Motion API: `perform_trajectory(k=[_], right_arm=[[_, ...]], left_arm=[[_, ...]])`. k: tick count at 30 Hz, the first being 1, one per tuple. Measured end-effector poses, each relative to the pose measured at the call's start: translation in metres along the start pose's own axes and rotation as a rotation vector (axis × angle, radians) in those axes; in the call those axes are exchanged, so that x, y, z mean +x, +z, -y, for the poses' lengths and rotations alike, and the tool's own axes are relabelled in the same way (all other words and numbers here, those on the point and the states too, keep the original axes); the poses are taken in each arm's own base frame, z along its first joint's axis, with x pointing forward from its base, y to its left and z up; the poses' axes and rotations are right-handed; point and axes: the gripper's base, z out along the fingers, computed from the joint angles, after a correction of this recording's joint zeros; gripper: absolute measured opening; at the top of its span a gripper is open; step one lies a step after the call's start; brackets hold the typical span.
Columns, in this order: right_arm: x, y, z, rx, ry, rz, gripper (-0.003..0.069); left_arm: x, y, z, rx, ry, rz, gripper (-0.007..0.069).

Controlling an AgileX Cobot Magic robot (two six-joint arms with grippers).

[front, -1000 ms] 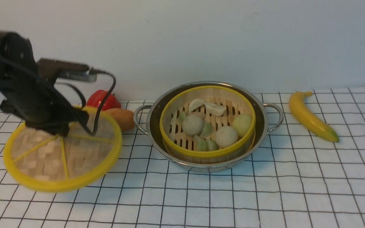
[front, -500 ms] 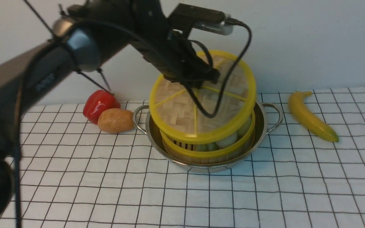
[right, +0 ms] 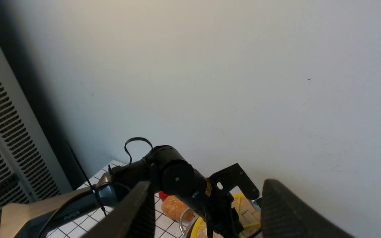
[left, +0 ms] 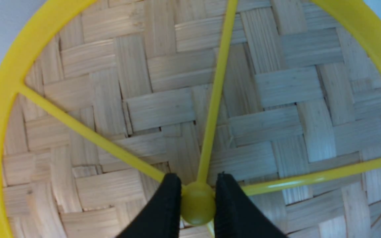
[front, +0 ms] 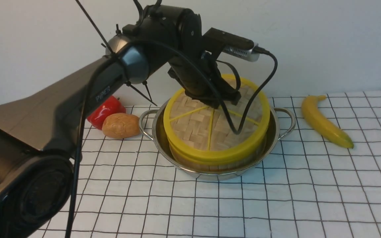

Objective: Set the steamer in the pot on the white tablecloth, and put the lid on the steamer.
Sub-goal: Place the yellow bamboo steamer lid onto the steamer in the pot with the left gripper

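The woven lid with its yellow rim lies flat on top of the steamer, of which only the yellow-rimmed side wall shows. The steamer sits inside the steel pot on the white tablecloth. My left gripper reaches down onto the lid's centre. In the left wrist view my left gripper is shut on the lid's yellow centre knob, and the lid fills the frame. My right gripper is open and empty, held high and facing the wall. The buns are hidden.
A banana lies right of the pot. A red pepper and a brown potato lie close to the pot's left handle. The wall stands just behind the pot. My left arm spans the left side.
My left gripper carried the lid from low at the left of the cloth, up over the pot, then down onto the steamer. The buns are now covered.
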Motion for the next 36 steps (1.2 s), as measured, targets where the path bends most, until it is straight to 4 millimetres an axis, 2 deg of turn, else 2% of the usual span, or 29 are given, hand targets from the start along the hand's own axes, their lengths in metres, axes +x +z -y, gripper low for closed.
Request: perform_trajectory(k=[13, 29, 36], right_arm=[[0.0, 0.0, -0.001, -0.008, 0.005, -0.001, 0.0429], [0.0, 0.0, -0.001, -0.009, 0.005, -0.001, 0.0429], [0.0, 0.0, -0.001, -0.009, 0.005, -0.001, 0.0429]], left_arm=[[0.002, 0.021, -0.001, -0.01, 0.006, -0.008, 0.0117], [0.001, 0.021, -0.002, -0.014, 0.008, -0.002, 0.0117], [-0.007, 0.011, -0.002, -0.02, 0.001, 0.039, 0.0117]])
